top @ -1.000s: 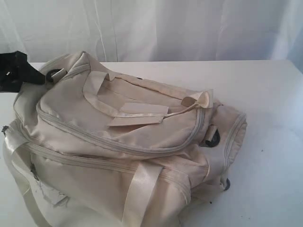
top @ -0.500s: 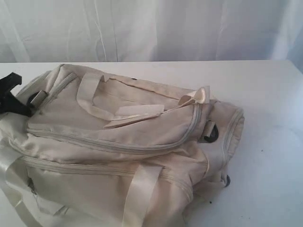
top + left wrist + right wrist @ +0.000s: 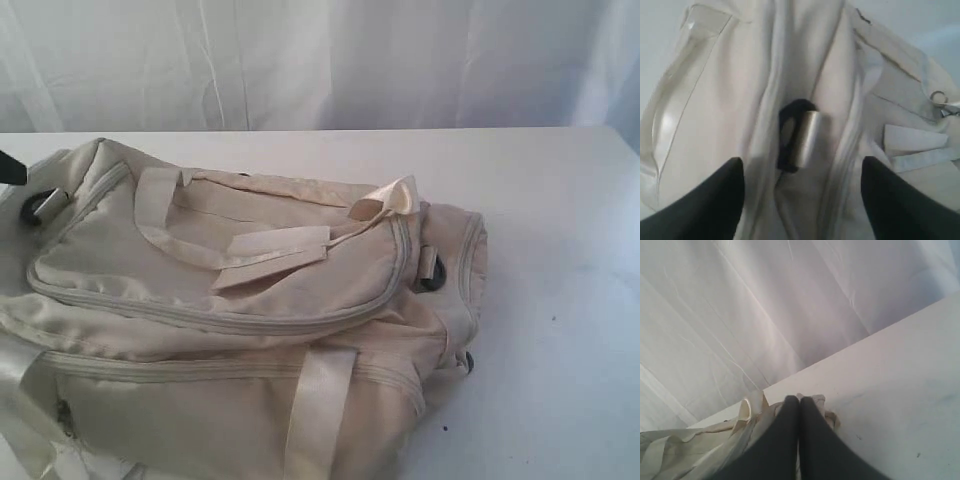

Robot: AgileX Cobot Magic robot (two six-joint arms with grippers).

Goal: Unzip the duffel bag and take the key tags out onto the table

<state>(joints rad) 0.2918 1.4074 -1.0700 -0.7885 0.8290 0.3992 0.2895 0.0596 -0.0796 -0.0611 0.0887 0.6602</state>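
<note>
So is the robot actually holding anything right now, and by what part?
Nothing, it seems. The left gripper is open over the dark ring on the bag; the right gripper is shut with nothing visible in it.

**Obstacle:** duffel bag [image 3: 230, 300], filling the left and lower centre of the exterior frame. One webbing handle [image 3: 170, 235] lies loose across its top panel, and a second handle [image 3: 315, 410] is draped down the near side.

**Free room:** worktop [image 3: 560, 300], open across the right of the frame and in a strip at upper centre before the curtain [image 3: 320, 60].

**Left gripper** [image 3: 802, 167]: jaws apart, straddling the bag's dark ring [image 3: 786, 125].

**Right gripper** [image 3: 799, 405]: jaws together, above the bag's edge.
</note>
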